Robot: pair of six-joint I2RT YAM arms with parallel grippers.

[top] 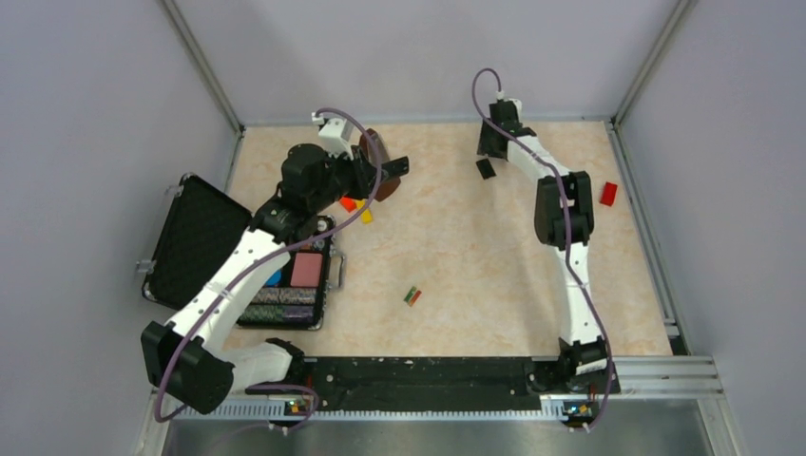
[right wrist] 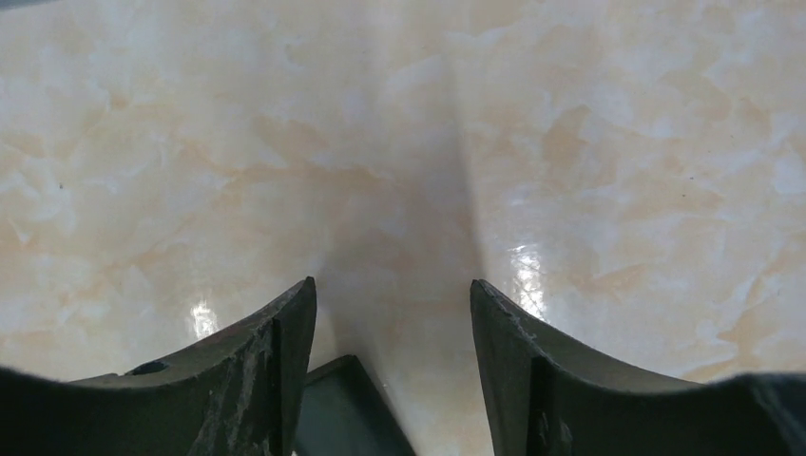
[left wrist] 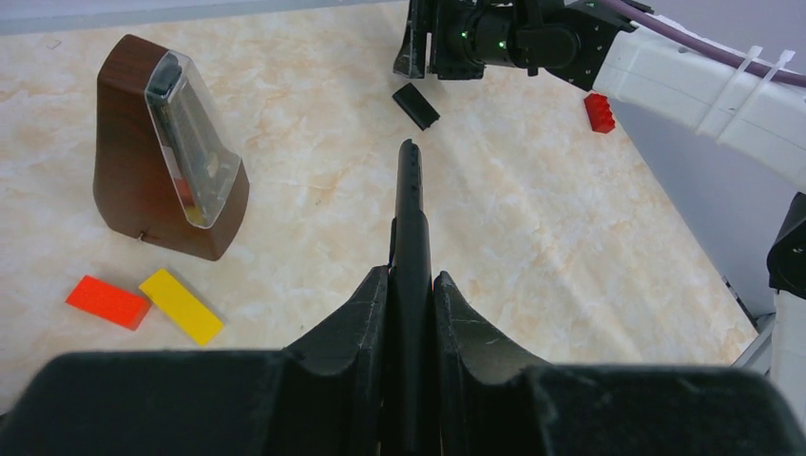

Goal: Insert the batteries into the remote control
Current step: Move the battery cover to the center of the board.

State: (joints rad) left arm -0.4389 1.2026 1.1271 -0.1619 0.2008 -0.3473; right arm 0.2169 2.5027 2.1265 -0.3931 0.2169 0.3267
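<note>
clamping the remote control (left wrist: 411,218) edge-on with the left gripper (left wrist: 411,285), fingers pressed against both flat sides, long end pointing across the table (left wrist: 532,237) toward the right gripper (right wrist: 392,294). hovering low at the far side there with jaws apart and gripping nothing, just above a small black flat piece (right wrist: 347,413). lying well apart from both arms, on bare tabletop toward the near edge: the batteries (top: 412,296), side by side. standing upright left of the remote: a brown metronome (left wrist: 166,152), with a red block (left wrist: 107,301) and yellow block (left wrist: 181,305) just beside each other in front.
</note>
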